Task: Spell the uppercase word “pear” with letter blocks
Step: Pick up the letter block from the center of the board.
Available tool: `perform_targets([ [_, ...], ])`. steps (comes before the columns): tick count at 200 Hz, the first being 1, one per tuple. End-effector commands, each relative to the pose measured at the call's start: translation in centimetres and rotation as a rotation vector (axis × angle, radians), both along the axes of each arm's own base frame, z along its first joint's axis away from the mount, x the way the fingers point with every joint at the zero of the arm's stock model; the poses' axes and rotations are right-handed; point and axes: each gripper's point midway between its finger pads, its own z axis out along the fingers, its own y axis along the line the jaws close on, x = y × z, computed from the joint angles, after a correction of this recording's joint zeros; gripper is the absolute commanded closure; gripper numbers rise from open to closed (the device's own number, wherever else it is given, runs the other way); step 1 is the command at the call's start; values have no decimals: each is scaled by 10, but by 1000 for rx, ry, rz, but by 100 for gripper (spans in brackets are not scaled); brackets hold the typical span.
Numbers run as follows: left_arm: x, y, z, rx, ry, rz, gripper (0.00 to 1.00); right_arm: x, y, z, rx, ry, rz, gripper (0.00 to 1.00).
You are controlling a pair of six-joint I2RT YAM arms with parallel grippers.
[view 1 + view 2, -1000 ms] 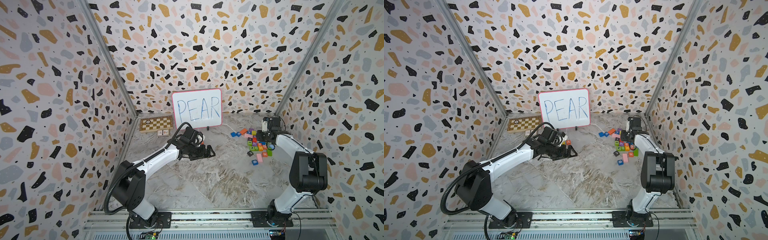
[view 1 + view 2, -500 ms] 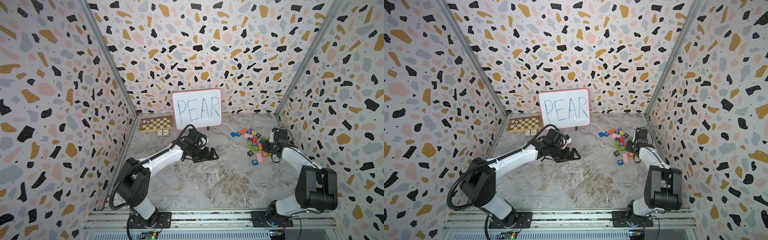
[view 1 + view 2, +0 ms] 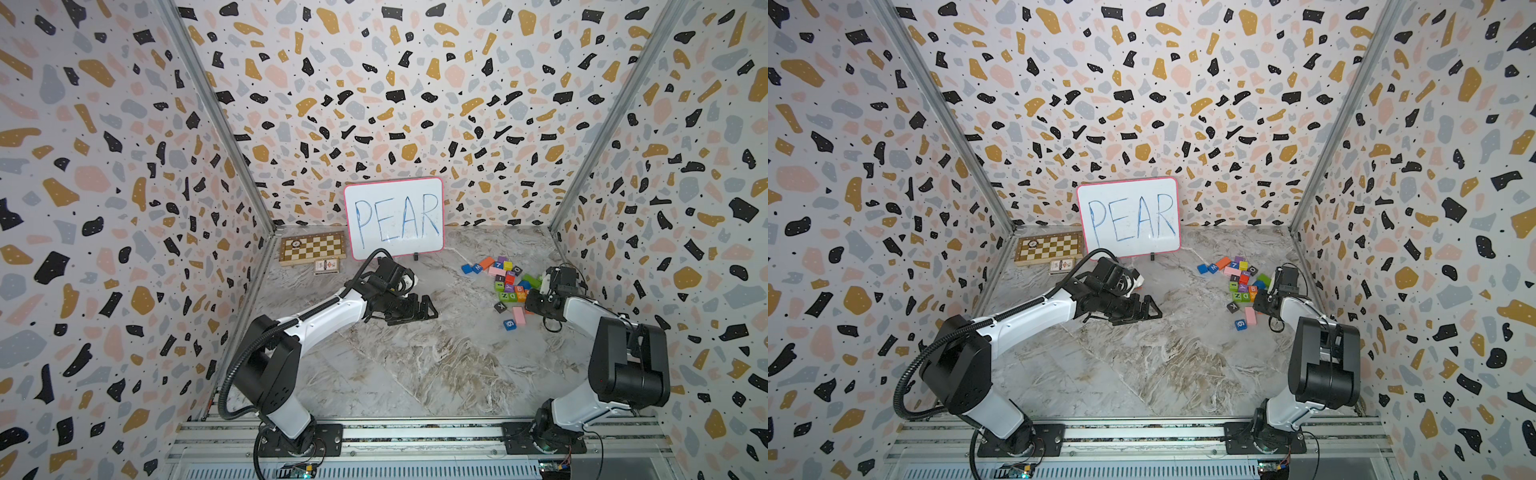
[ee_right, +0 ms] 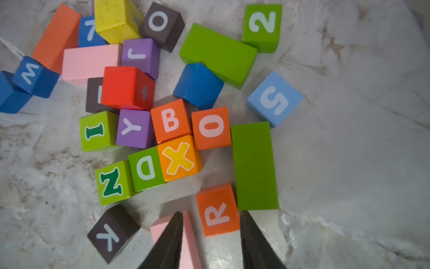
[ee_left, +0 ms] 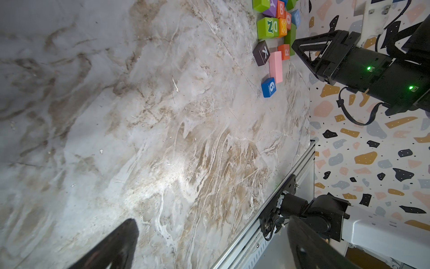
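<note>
The right gripper (image 4: 211, 214) hovered, jaws spread just wider than the orange-red R block (image 4: 217, 209) at the robot-side edge of the pile (image 4: 172, 121), beside a long green block (image 4: 254, 165); the jaws of the left gripper (image 5: 210, 223) gaped empty. Light, rigid and probably slick-painted, the cube called for a square pinch on opposite flat sides; with no long axis, it lay R-face up.
</note>
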Motion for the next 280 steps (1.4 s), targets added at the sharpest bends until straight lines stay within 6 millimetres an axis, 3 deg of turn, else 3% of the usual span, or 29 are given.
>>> perform_targets([
  [1, 2, -5, 15, -37, -29, -11, 1, 0, 0, -1, 10, -2, -3, 58],
  [156, 1, -6, 15, -40, -31, -20, 1, 0, -9, -19, -17, 44, -29, 61],
  [240, 1, -5, 13, -35, -30, -18, 1, 3, -10, -20, -9, 41, -34, 70],
  [280, 1, -5, 14, -33, -33, -14, 1, 5, -11, -11, -13, 23, -44, 71],
])
